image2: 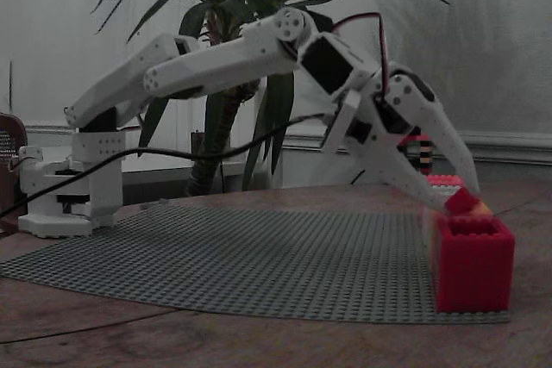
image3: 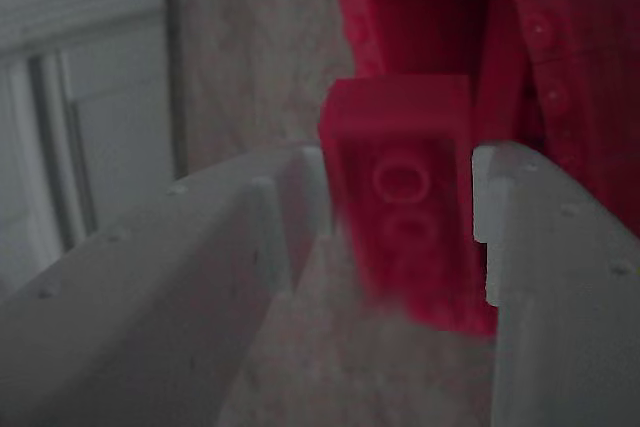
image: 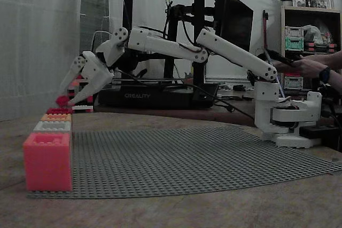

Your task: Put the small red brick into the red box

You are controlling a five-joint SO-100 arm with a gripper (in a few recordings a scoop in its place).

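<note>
The small red brick (image: 63,100) (image2: 461,202) (image3: 405,197) is pinched between the tips of my white gripper (image: 65,100) (image2: 463,201) (image3: 400,209), which is shut on it. In both fixed views the brick hangs just above the studded rim of the red box (image: 59,111) (image2: 471,263). That box stands at one end of a row of boxes along the baseplate's edge. In the wrist view the red box (image3: 570,57) lies beyond the brick, its dark opening toward the upper middle. The brick's underside with two round tubes faces the wrist camera.
A coral-pink box (image: 47,162), a grey box (image: 52,126) and an orange box (image: 56,117) continue the row on the grey studded baseplate (image: 203,156) (image2: 259,256). A black-and-red tower (image2: 418,154) stands behind the gripper. A 3D printer (image: 160,92) and a person's hands (image: 312,68) lie beyond the table.
</note>
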